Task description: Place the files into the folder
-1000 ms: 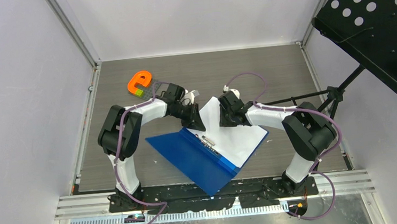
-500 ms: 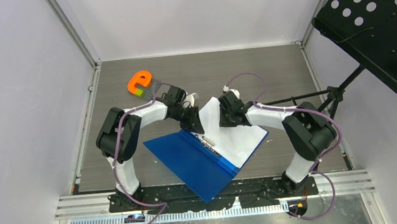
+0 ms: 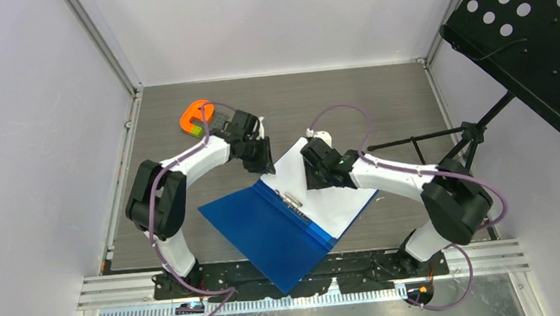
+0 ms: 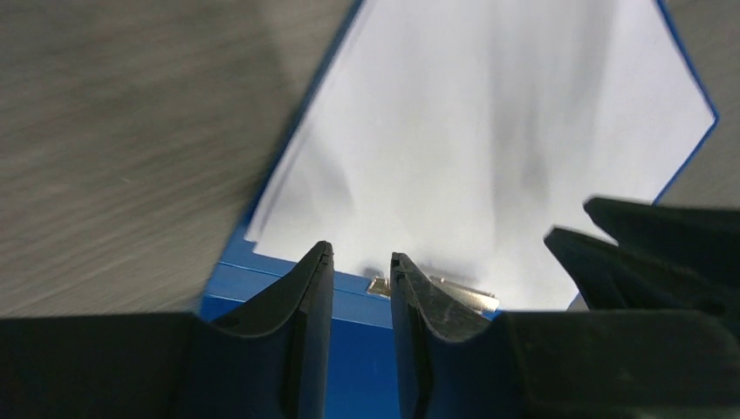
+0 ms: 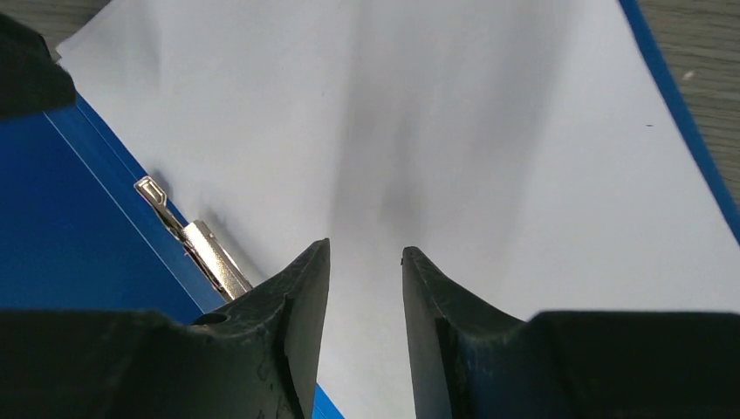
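The blue folder (image 3: 263, 227) lies open on the table, its metal clip (image 3: 293, 200) along the spine. The white files (image 3: 336, 195) lie flat on its right half. My left gripper (image 3: 265, 167) hovers at the folder's far corner, open and empty; in its wrist view (image 4: 360, 253) the tips point at the clip (image 4: 467, 298), with the files (image 4: 489, 131) beyond and the folder (image 4: 229, 278) below. My right gripper (image 3: 313, 179) is open and empty just above the files (image 5: 489, 131), right of the clip (image 5: 205, 253) and the folder's spine (image 5: 70, 227).
An orange letter-shaped object (image 3: 197, 115) and a small keypad (image 3: 218, 123) lie behind the left arm. A black perforated music stand (image 3: 531, 32) overhangs the right side, its tripod legs (image 3: 442, 141) near the right arm. Walls enclose the table.
My left gripper has drawn back toward the far left, uncovering the files' far corner. My right gripper has shifted a little nearer and leftward over the files. The folder's left cover has opened slightly flatter.
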You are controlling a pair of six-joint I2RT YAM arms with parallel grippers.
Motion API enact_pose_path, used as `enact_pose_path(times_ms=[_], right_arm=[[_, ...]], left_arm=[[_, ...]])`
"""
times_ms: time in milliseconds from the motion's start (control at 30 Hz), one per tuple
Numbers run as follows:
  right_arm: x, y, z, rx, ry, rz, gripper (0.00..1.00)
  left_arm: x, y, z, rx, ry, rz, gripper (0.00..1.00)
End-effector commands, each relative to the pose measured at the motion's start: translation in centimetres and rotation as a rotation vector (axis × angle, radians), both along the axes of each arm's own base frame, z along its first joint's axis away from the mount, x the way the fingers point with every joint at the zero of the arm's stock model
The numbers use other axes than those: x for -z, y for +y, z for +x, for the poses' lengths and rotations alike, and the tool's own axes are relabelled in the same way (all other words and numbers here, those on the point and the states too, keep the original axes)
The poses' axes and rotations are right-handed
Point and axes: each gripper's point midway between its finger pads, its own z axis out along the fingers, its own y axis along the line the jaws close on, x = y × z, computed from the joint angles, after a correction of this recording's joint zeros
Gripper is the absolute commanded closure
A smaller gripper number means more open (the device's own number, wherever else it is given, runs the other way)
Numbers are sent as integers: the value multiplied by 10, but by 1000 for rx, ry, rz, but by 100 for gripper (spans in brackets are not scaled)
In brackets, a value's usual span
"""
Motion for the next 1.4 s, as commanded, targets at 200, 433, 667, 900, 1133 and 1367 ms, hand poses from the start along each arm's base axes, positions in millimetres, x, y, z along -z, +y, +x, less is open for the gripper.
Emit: enact_pose_path(times_ms=[200,433,667,900,1133,1367], right_arm=[[-14,-79,-66,232,-72,79,32],[-14,-60,-130,103,-86,308,19],[13,-39,-187,-80,3,297,56],[34,-14,-222,-219,56,225,82],[36,18,-218,-306,26,159,84],[39,72,-185,-351,23,147,84]], left_arm=[[-29,10,90,-111,-97,166,62],[-9,-2,105,-72,-13,183,61],[6,2,103,-81,35,237,67],[15,-6,97,-41,64,253,77],[10,-24,95,21,72,233,80],[1,-34,103,59,47,200,80]])
